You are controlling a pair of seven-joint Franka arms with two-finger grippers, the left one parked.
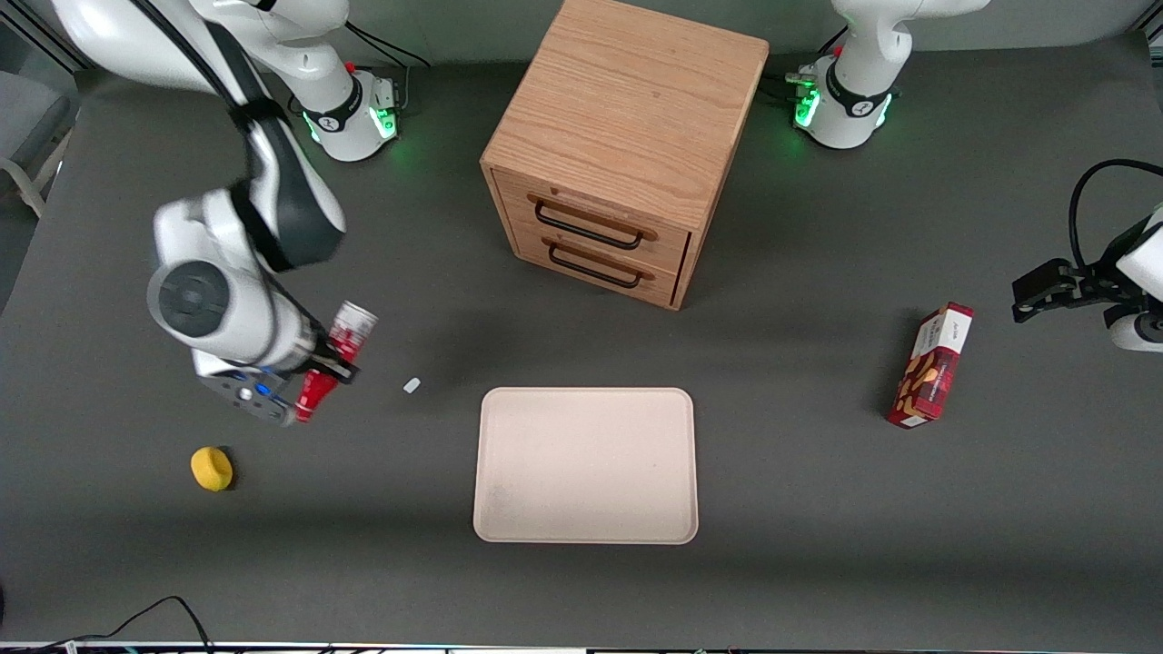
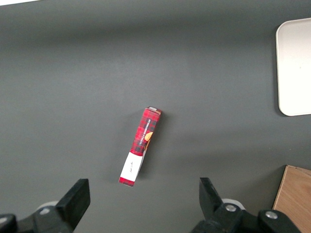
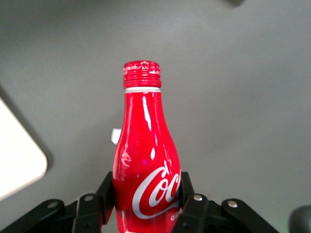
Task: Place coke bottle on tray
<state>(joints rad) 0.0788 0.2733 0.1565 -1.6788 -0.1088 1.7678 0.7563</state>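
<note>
My right gripper point(image 1: 329, 367) is shut on the coke bottle point(image 1: 334, 356), a slim red bottle with white script logo and a silvery-clear end, held tilted above the table toward the working arm's end. In the right wrist view the bottle point(image 3: 145, 155) sits between the two black fingers point(image 3: 106, 191), which press its sides at the logo, cap pointing away. The cream-beige tray point(image 1: 587, 465) lies flat and bare on the table, sideways from the gripper toward the middle; its corner shows in the right wrist view point(image 3: 14, 165) and its edge in the left wrist view point(image 2: 294, 65).
A wooden drawer cabinet point(image 1: 622, 145) stands farther from the camera than the tray. A yellow round object point(image 1: 212, 469) lies nearer the camera than the gripper. A small white scrap point(image 1: 412, 385) lies between gripper and tray. A red-and-white snack box point(image 1: 931, 365) lies toward the parked arm's end.
</note>
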